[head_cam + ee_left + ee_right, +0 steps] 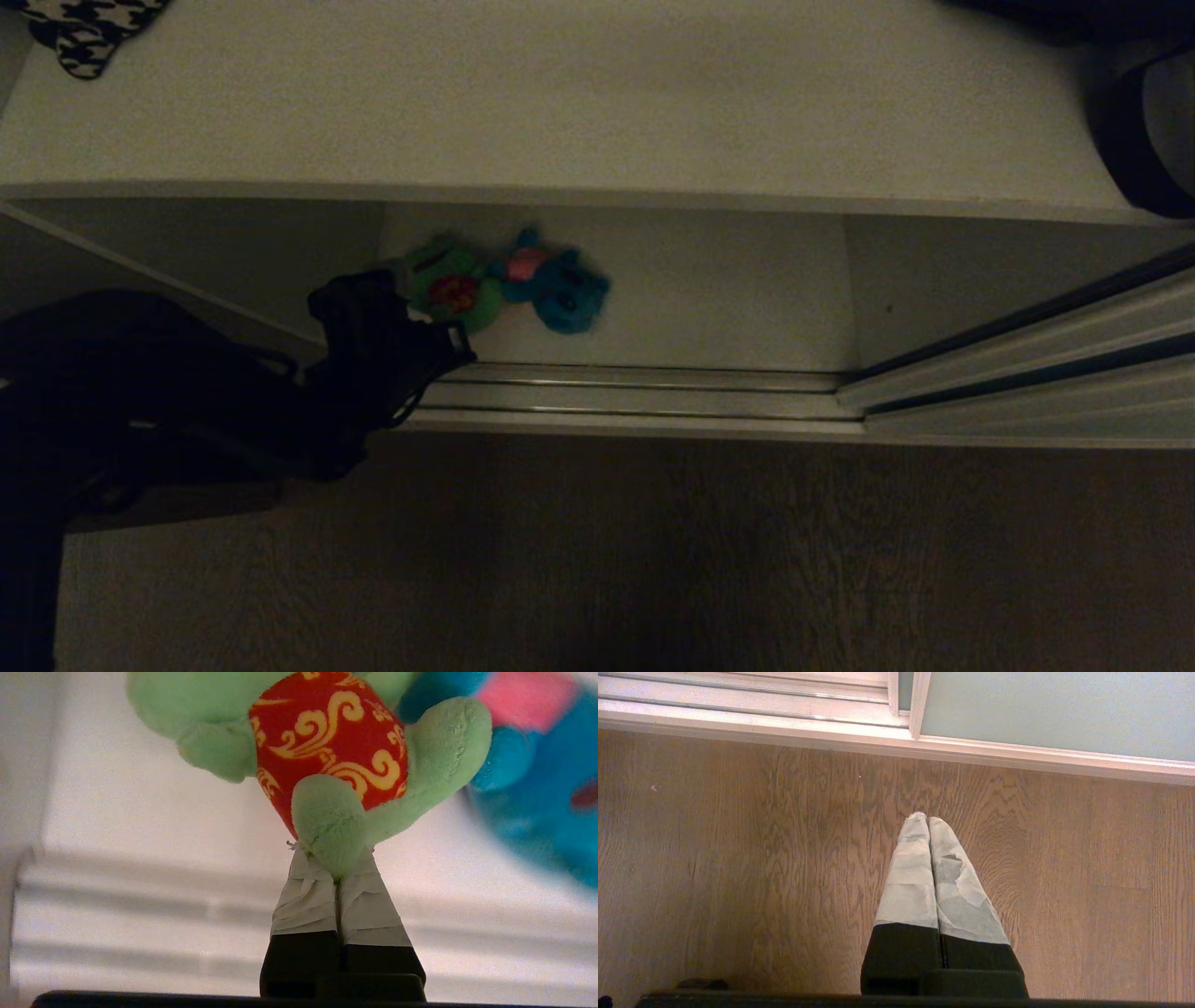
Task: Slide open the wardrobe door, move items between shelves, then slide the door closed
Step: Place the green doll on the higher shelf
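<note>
The sliding wardrobe door [1041, 709] stands slid aside to the right [1027, 373], leaving the wardrobe open. On the lower shelf [728, 299] lie the green frog [453, 289] and, touching it on the right, the teal-blue plush [560, 285]. My left gripper [425, 322] reaches in from the left. Its taped fingers [303, 896] are shut on one foot of the frog [327, 742], whose red patterned belly fills the wrist view; the teal-blue plush [537, 788] is beside it. My right gripper [927, 819] hangs shut and empty over the wood floor.
The upper shelf [560, 93] carries a houndstooth cloth [84, 33] at its far left and a black strapped bag [1139, 140] at its far right. The silvery floor track [635, 392] runs along the wardrobe's front edge, with wood floor [653, 560] before it.
</note>
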`<state>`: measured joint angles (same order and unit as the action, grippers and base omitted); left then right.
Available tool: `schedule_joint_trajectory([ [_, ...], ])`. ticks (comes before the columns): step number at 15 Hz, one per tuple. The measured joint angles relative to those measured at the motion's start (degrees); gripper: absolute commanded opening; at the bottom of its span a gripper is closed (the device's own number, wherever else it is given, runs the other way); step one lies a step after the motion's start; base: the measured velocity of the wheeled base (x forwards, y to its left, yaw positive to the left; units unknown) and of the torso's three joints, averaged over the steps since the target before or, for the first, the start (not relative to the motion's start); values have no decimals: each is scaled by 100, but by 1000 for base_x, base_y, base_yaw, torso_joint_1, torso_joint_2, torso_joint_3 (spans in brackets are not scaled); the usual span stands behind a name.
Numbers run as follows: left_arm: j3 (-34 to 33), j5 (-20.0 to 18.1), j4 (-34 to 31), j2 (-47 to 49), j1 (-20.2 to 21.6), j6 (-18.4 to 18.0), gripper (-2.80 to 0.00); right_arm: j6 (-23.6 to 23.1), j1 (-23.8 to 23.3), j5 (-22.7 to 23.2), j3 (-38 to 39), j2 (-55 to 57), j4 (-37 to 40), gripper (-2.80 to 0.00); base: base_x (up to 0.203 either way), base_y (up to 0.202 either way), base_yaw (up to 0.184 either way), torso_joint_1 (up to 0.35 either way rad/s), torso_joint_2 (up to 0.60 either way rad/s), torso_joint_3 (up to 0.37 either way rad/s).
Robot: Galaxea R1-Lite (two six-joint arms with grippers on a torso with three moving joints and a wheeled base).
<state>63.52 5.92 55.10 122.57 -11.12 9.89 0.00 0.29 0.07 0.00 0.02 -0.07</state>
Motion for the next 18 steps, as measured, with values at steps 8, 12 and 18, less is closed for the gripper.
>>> schedule_joint_trajectory([
  [8, -2024, 69, -585, -1944, -361, -14, -280, 0, 0, 0, 0, 0, 0, -280, 0, 0, 0, 0, 0, 0],
  [12, -2981, 77, -1022, -3022, -401, -52, -280, 0, 0, 0, 0, 0, 0, -280, 0, 0, 0, 0, 0, 0],
  [18, -3915, 171, -1614, -4490, -390, -63, -280, 0, 0, 0, 0, 0, 0, -280, 0, 0, 0, 0, 0, 0],
])
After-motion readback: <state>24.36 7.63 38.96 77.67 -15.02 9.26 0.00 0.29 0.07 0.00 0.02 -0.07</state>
